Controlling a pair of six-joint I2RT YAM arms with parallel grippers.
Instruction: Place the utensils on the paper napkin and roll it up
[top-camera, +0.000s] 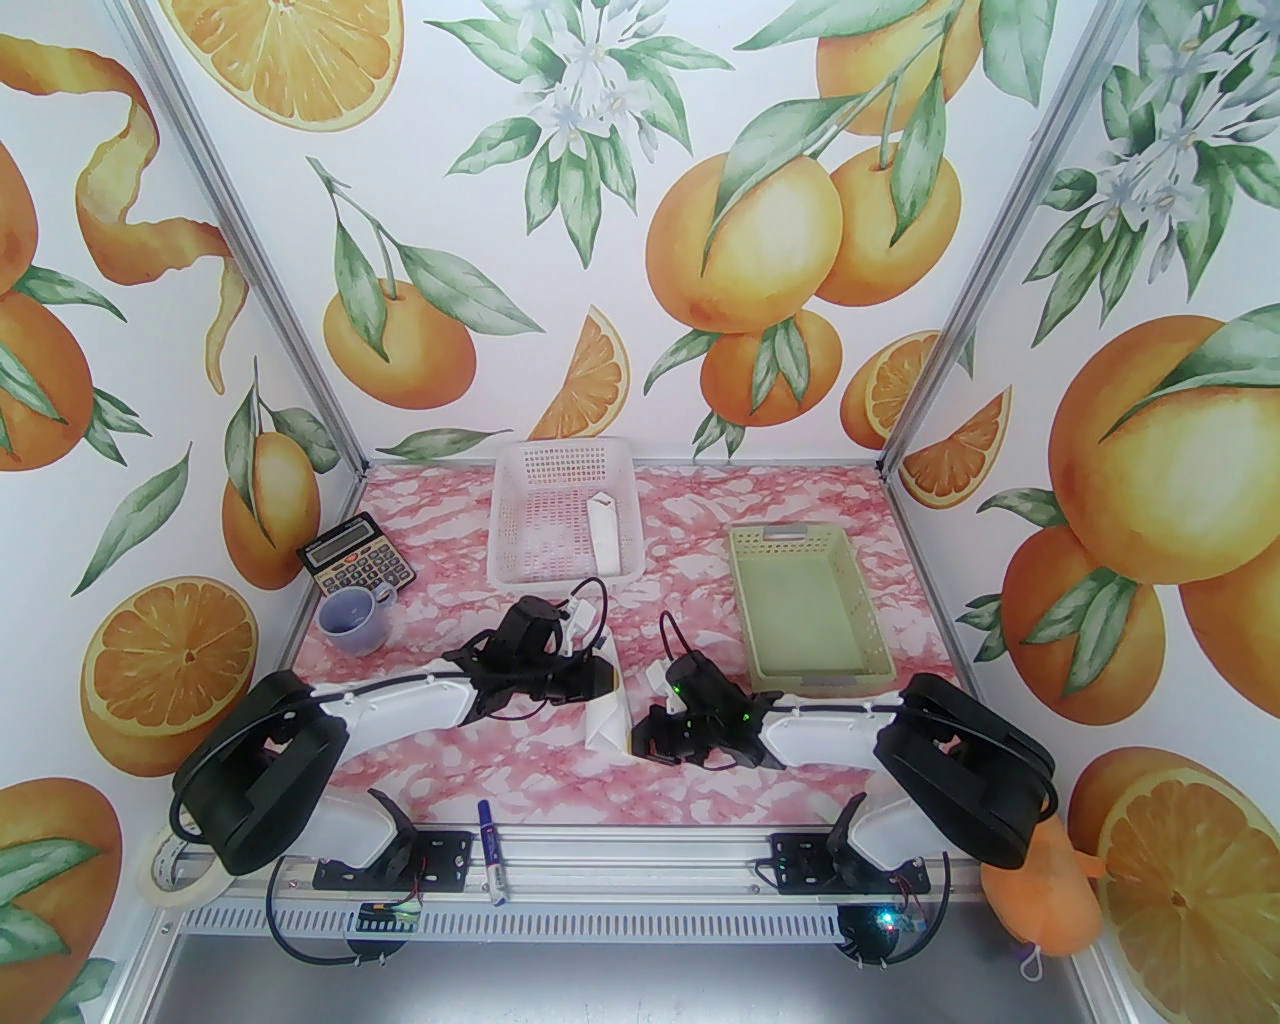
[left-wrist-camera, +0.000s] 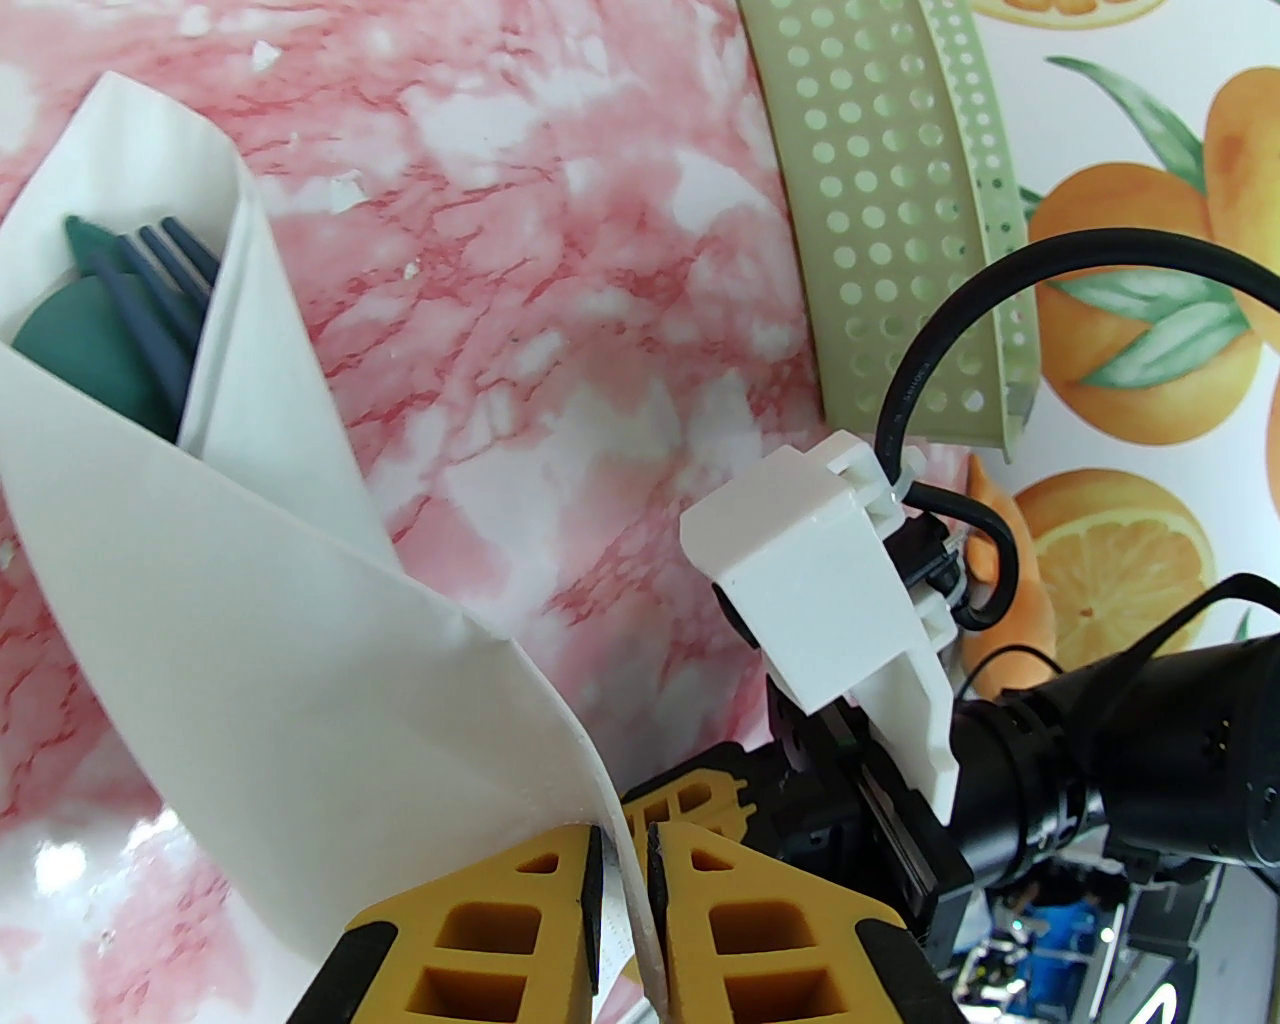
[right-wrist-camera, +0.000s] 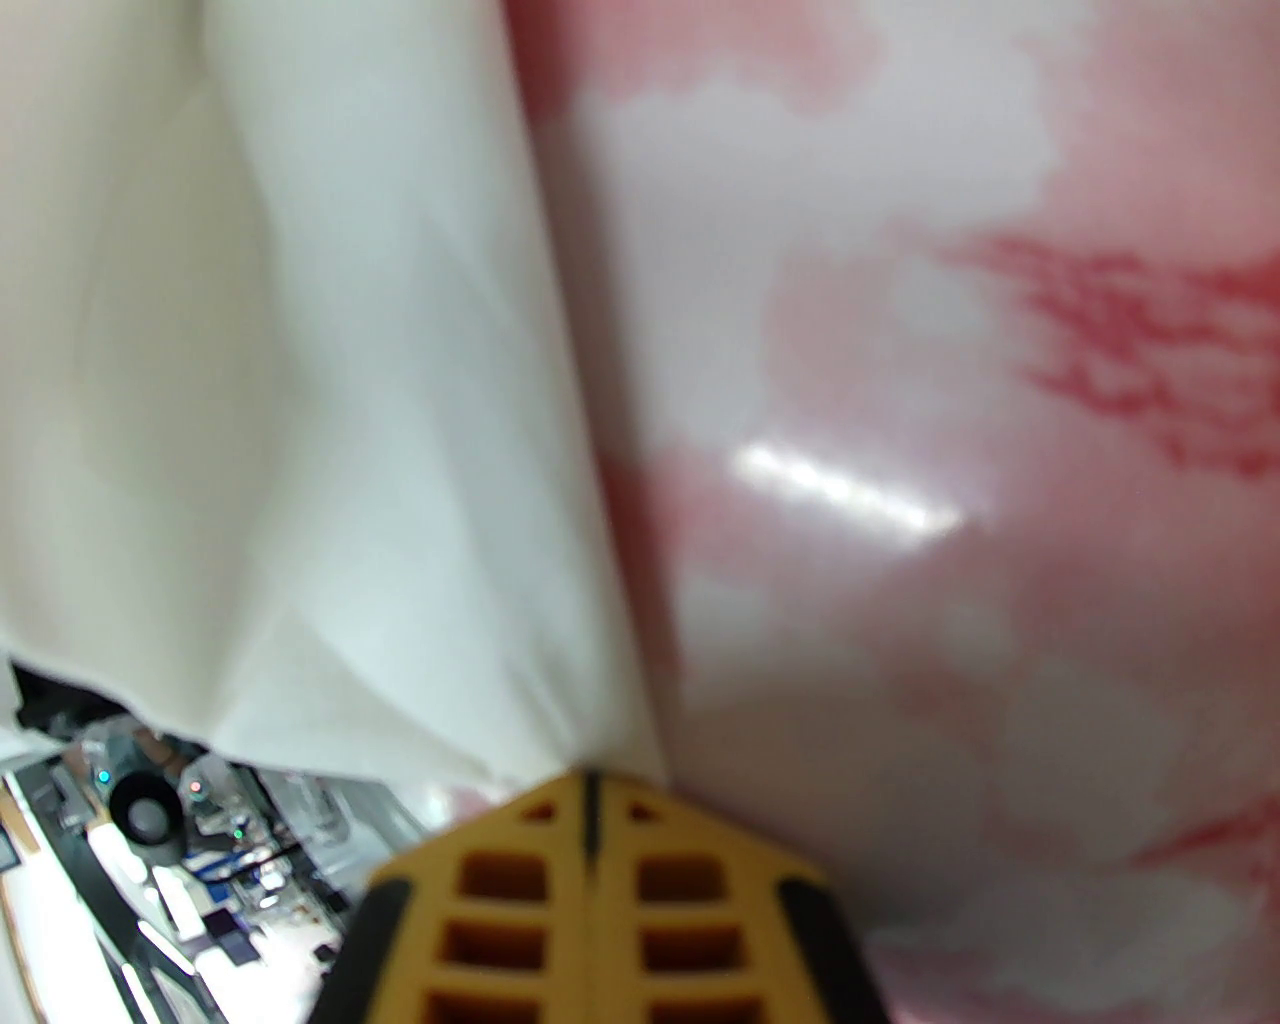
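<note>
we see left fingers (left-wrist-camera: 600, 872) pinching paper napkin (left-wrist-camera: 300, 640) edge — utensils (left-wrist-camera: 110, 320) tucked inside fold, on bench (left-wrist-camera: 560, 300). right fingers (right-wrist-camera: 577, 805) shut tight — tips at napkin edge, grip unclear.

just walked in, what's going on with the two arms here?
The left gripper pinches an edge of the white paper napkin, which is partly folded over a teal spoon and a dark fork on the pink marble table. The right gripper is shut, its tip at the napkin's edge. The roll is not yet finished.
</note>
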